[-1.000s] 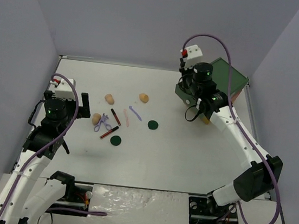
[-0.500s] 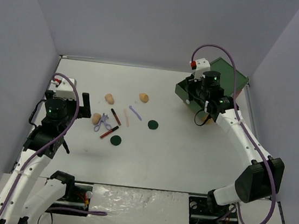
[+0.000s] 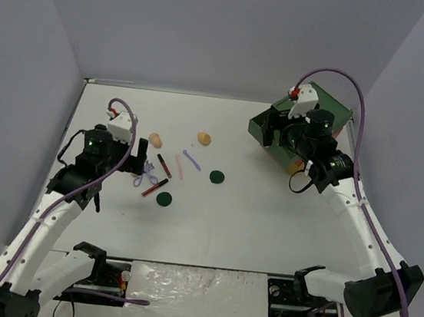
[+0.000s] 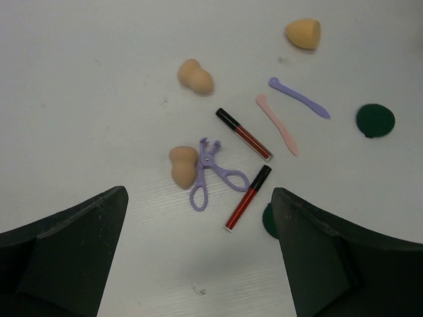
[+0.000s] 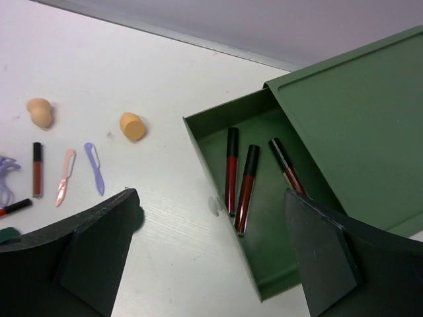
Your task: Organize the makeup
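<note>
The left gripper, fingers wide apart and empty, hangs over the makeup at mid-frame: tan sponges, lilac scissors, red sticks and green discs. The right gripper is also spread and empty. It hovers above the open green drawer, with three more sticks inside.

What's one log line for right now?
left gripper open, above lilac scissor-like tool | right gripper open, near green drawer | drawer: three red sticks inside

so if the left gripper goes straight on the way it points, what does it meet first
Likely the lilac scissor-like tool, or the tan sponge right beside it; depth is unclear.
</note>
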Robot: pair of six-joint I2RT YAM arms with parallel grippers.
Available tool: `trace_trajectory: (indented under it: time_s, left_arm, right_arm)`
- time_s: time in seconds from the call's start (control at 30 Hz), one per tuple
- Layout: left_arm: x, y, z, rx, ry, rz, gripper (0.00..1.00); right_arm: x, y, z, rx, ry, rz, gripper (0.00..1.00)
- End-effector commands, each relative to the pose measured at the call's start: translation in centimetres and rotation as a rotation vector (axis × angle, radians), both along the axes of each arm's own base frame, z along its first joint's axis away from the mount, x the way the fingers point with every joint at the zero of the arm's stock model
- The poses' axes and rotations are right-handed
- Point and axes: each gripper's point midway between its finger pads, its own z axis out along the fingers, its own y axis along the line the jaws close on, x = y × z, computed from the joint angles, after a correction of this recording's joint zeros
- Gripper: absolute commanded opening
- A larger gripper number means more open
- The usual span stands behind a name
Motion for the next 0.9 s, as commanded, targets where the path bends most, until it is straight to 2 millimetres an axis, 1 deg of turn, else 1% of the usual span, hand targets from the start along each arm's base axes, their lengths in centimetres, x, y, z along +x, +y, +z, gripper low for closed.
trace_trajectory:
  time_s: [0.0, 0.03, 0.13, 0.23, 0.3, 0.4, 0.5, 0.6, 0.63, 0.7, 0.87]
  left_arm:
    - [0.4, -4.7, -1.4, 0.067, 0.116, -0.247, 0.88]
    - [0.4, -5.2, -2.4, 0.084, 0.154, -0.272, 0.88]
    - [0.3, -6.1, -5.0, 0.102, 0.246, -0.297, 0.88]
    - [0.3, -6.4, -7.9, 0.113, 0.346, -0.288, 0.87]
    - [0.2, -6.8, -9.6, 0.086, 0.408, -0.265, 0.84]
    - [0.3, -6.8, -12.0, 0.095, 0.478, -0.253, 0.8]
    - [0.6, -6.8, -13.7, 0.108, 0.524, -0.242, 0.71]
    - [0.9, -6.5, -15.5, 0.141, 0.566, -0.23, 0.49]
    - [0.9, -6.3, -16.3, 0.154, 0.596, -0.229, 0.43]
    - [0.9, -6.3, -17.2, 0.17, 0.629, -0.23, 0.34]
    - [1.2, -5.9, -18.1, 0.181, 0.664, -0.222, 0.32]
  right_arm:
    - [-2.7, 1.1, 2.6, 0.156, -0.055, 0.046, 0.9]
    - [-3.2, 1.1, 2.7, 0.173, -0.058, 0.05, 0.92]
    - [-4.4, 0.8, 2.6, 0.208, -0.069, 0.04, 0.93]
    - [-5.5, 0.2, 2.0, 0.22, -0.074, 0.027, 0.94]
    - [-5.9, 0.0, 2.3, 0.231, -0.103, 0.028, 0.94]
    - [-6.5, -0.1, 2.6, 0.238, -0.125, 0.036, 0.94]
    - [-6.7, -0.2, 2.0, 0.237, -0.125, 0.035, 0.94]
    - [-7.0, -0.2, 1.9, 0.237, -0.126, 0.042, 0.94]
    - [-7.0, -0.2, 1.9, 0.238, -0.128, 0.043, 0.94]
    - [-7.1, -0.2, 2.1, 0.242, -0.136, 0.045, 0.94]
    - [-7.4, -0.1, 2.3, 0.245, -0.147, 0.053, 0.94]
